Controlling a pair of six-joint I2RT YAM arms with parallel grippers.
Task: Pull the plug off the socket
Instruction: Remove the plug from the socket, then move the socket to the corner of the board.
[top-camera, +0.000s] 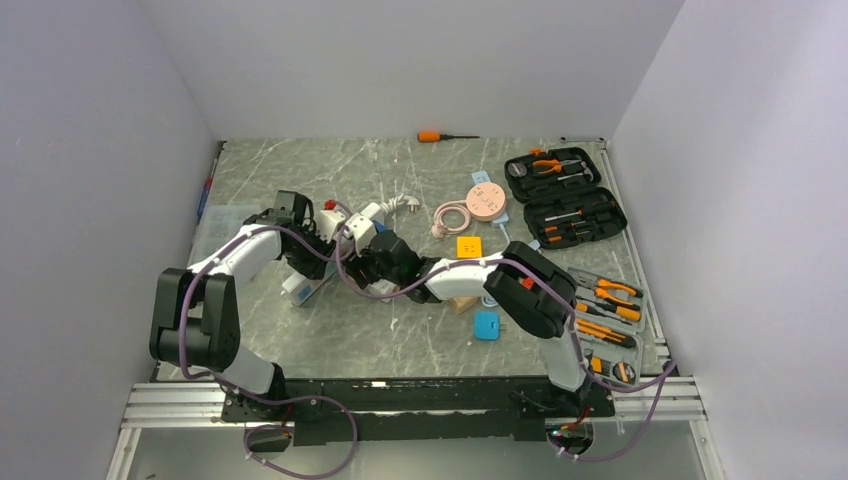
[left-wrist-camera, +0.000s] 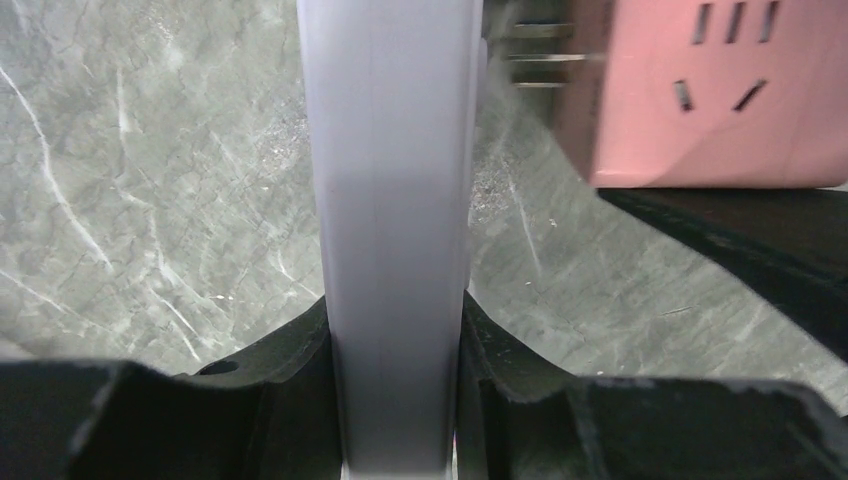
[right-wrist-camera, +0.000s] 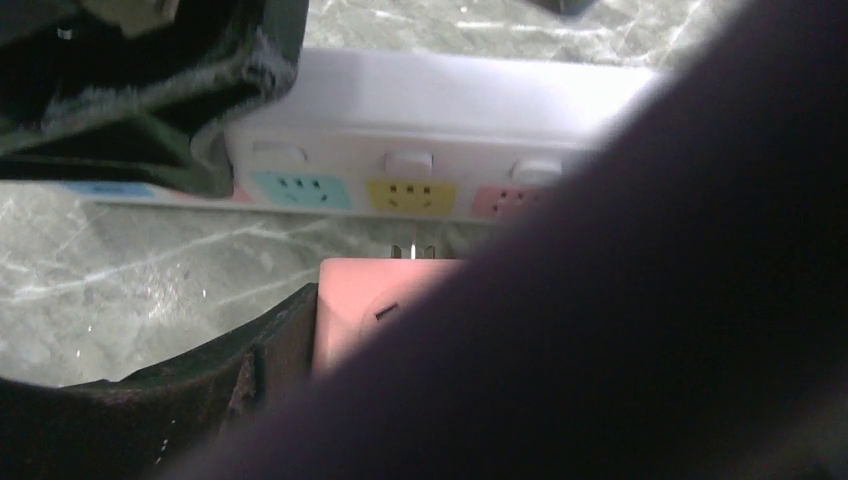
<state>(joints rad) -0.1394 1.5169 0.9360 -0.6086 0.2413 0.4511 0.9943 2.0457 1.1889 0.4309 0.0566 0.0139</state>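
Observation:
The socket strip (left-wrist-camera: 390, 200) is long and white, and it stands between the jaws of my left gripper (left-wrist-camera: 395, 400), which is shut on it. In the right wrist view the strip (right-wrist-camera: 430, 110) shows blue, yellow and pink outlets. The plug (right-wrist-camera: 370, 295) is a pink cube, held in my right gripper (right-wrist-camera: 420, 360); a dark cable hides one finger. Its metal prongs (right-wrist-camera: 415, 250) are bare, with a small gap to the strip. The plug also shows in the left wrist view (left-wrist-camera: 710, 90). From above, both grippers (top-camera: 312, 258) (top-camera: 355, 262) meet at the strip (top-camera: 302, 287).
A round pink disc (top-camera: 486, 201) with a coiled cable, a yellow square (top-camera: 469, 246) and a blue cube (top-camera: 486, 324) lie mid-table. Open tool cases (top-camera: 563, 195) (top-camera: 606, 325) stand at the right. An orange screwdriver (top-camera: 432, 136) lies at the back. A white cable lies behind the grippers.

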